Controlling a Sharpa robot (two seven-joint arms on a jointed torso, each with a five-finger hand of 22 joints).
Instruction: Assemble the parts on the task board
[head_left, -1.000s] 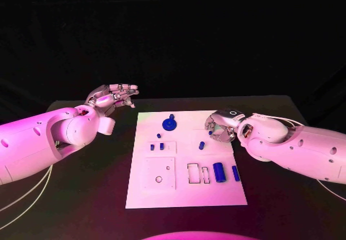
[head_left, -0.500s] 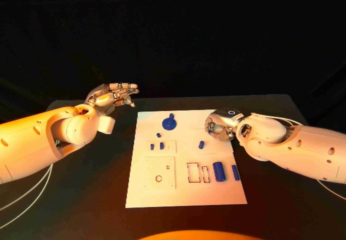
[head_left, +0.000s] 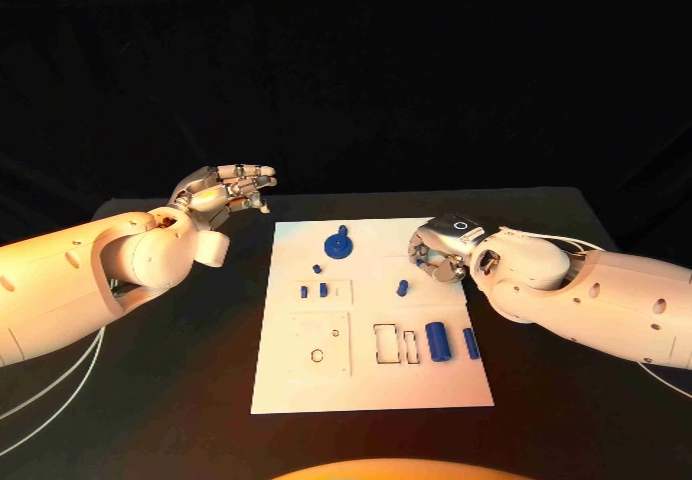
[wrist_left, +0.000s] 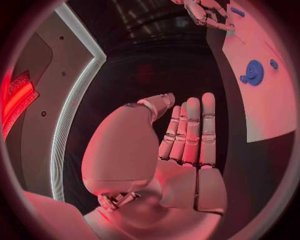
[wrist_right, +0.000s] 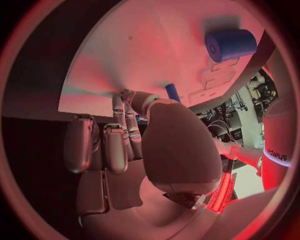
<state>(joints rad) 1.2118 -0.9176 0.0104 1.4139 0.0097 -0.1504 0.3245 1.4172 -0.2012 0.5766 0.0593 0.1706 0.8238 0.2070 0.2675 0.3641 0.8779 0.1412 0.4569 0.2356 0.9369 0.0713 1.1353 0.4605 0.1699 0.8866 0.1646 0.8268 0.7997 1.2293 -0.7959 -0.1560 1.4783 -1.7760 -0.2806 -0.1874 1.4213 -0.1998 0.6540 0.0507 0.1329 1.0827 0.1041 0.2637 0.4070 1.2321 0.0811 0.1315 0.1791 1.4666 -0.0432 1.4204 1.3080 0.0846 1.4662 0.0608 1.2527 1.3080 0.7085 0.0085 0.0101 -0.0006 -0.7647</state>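
— Though the light has gone from pink to orange, has anything on the left really moved in the last second?
— Hardly. The left hand (head_left: 228, 189) still hangs above the tabletop (head_left: 173, 350), well off the board (head_left: 372, 385), holding nothing. In its wrist view the fingers (wrist_left: 194, 130) lie straight and side by side, so it is open and idle.
— And the board itself?
— Unchanged, as far as I can see. Near its far edge lies the disc (head_left: 339, 246). Below that come three small pegs (head_left: 315, 285), then a short pin (head_left: 404, 290) nearer the middle. Toward the near right the cylinder (head_left: 437, 343) and the bar (head_left: 470, 343) lie beside the open slots.
— The right hand?
— That is the one change. The right hand (head_left: 440, 255) has closed slightly more over the board's right edge, just beyond the pin. I see a small blue peg at its fingertips. Its fingers (wrist_right: 115, 147) curl downward, and they are nearly closed.
— So what does it mean?
— My guess: it is closing on that peg, with no part seated yet.
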